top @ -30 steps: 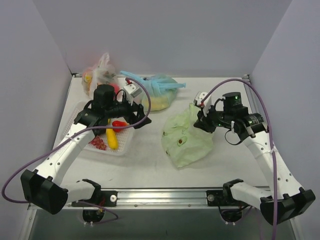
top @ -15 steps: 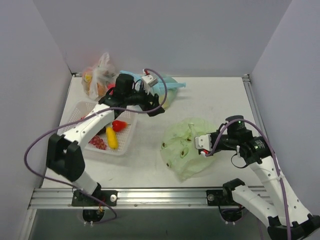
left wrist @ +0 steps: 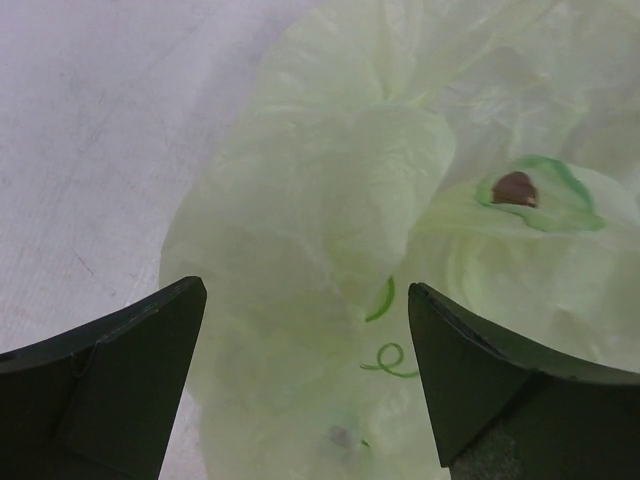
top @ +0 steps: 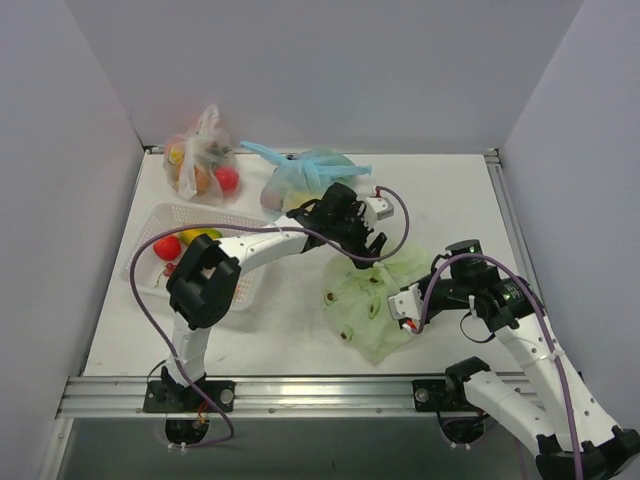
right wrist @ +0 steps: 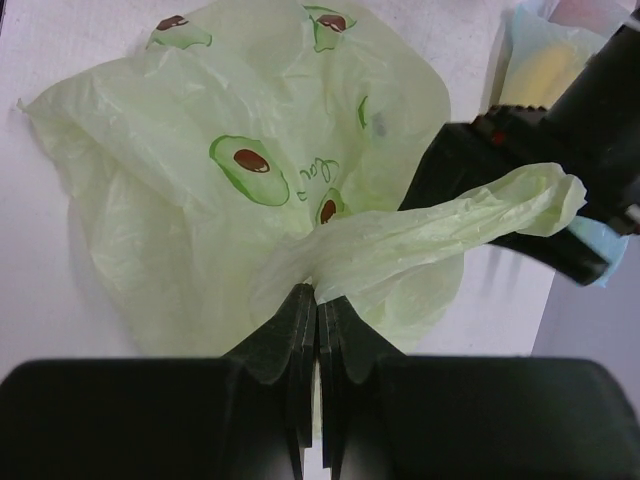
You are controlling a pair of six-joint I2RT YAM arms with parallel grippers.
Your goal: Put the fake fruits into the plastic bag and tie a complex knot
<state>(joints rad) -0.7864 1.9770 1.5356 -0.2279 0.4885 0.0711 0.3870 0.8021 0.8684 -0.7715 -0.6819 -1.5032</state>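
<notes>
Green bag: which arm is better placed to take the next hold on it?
Left: the left gripper is poised open over the green bag; the right gripper is shut on its handle.

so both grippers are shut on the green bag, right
No: the left gripper is open, jaws spread wide over the green bag, as the left wrist view shows. Only the right gripper is shut on it.

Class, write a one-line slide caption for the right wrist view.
Shut right pincer pinching the crinkly pale green avocado-printed plastic bag by a twisted strip.
</notes>
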